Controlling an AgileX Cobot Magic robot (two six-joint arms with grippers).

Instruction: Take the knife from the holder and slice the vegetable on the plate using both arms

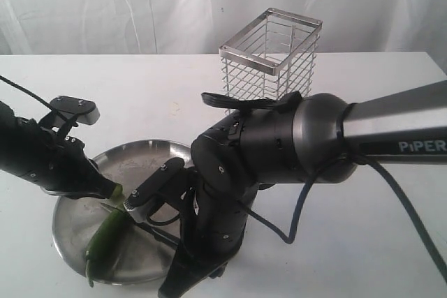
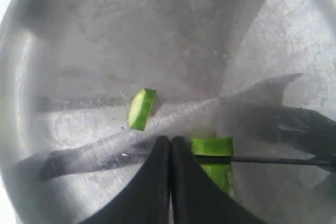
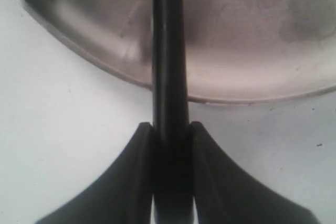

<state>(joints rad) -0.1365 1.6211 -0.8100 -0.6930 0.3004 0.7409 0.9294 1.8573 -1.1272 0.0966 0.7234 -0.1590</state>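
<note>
The dark green chili [image 1: 105, 239] lies in the steel plate [image 1: 140, 144]. My left gripper [image 1: 112, 190] is shut with nothing between its fingers, its tips [image 2: 170, 140] down on the plate [image 2: 157, 35] right beside the chili's cut end [image 2: 212, 148]. A small cut piece [image 2: 142, 108] lies apart, further in. The black knife [image 3: 168, 51] is held by its handle in my shut right gripper [image 3: 170, 129], which sits low at the plate's near edge [image 1: 178, 280]. Its thin blade [image 2: 273, 159] lies across the chili, just behind the cut end. The wire holder [image 1: 269, 54] stands empty at the back.
The bulky right arm [image 1: 279, 144] leans over the table between the holder and the plate and hides the plate's right side. The plate's rim [image 3: 236, 98] runs just ahead of the right fingers, with white tabletop [image 3: 63, 119] under them.
</note>
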